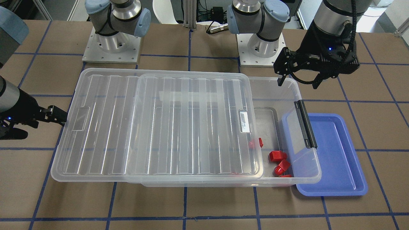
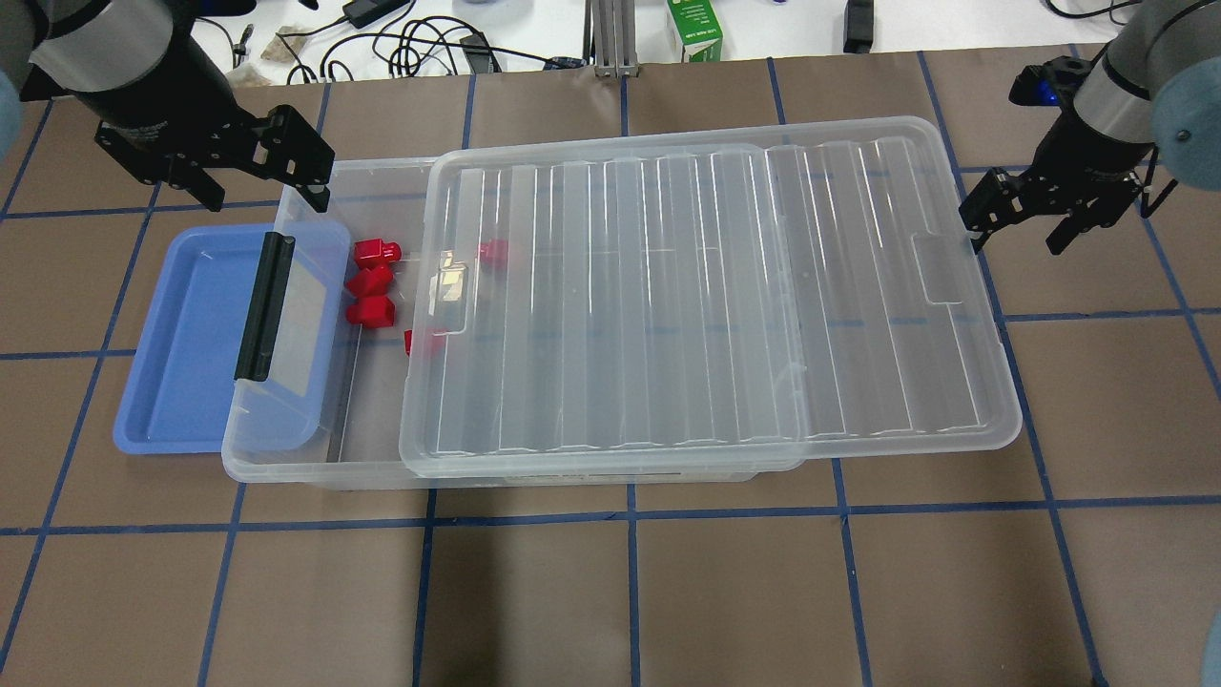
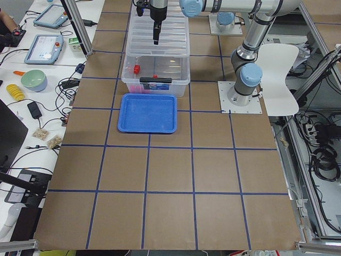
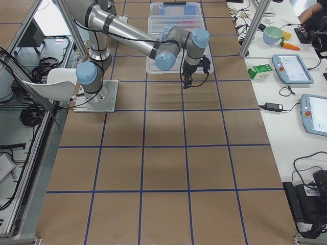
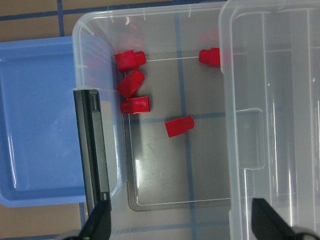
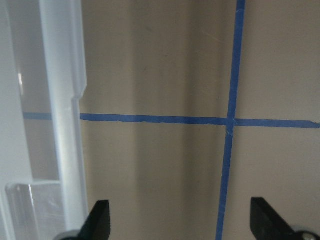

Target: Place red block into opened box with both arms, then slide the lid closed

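Observation:
The clear box [image 2: 286, 468] lies across the table with its ribbed lid [image 2: 715, 286] slid partly off toward my right, leaving the left end uncovered. Several red blocks lie on the box floor there [image 5: 136, 105], all alike; one [image 2: 493, 252] sits under the lid's edge. My left gripper [image 2: 265, 191] hangs open and empty above the box's far left corner. My right gripper [image 2: 1016, 237] is open just off the lid's right short end, at the handle notch, holding nothing. In the right wrist view the lid's rim [image 6: 65, 125] stands left of the fingers.
A blue tray [image 2: 181, 324] lies tucked under the box's left end, below the flap with the black latch bar [image 2: 259, 310]. Brown table with blue tape lines all round. Cables and a green carton [image 2: 694, 29] sit beyond the far edge.

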### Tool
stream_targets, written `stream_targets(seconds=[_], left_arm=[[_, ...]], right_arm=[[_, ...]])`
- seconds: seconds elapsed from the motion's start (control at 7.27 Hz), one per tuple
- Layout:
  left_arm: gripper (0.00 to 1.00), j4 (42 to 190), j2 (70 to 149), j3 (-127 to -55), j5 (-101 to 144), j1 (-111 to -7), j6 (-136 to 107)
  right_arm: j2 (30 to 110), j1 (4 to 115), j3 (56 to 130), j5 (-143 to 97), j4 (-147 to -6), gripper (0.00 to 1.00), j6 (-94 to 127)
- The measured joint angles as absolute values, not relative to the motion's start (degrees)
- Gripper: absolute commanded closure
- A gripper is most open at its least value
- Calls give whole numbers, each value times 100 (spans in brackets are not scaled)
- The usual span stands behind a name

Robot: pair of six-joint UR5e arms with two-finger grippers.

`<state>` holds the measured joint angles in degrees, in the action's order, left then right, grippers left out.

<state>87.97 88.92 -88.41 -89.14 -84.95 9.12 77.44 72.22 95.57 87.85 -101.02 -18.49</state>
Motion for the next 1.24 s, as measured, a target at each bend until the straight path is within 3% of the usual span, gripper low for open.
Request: stream_targets(seconds=[1.24], left_arm=[[0, 8799, 8942, -8772, -8912, -8490, 818]], right_arm=[[7677, 8442, 9554, 8764, -10234, 0, 77]])
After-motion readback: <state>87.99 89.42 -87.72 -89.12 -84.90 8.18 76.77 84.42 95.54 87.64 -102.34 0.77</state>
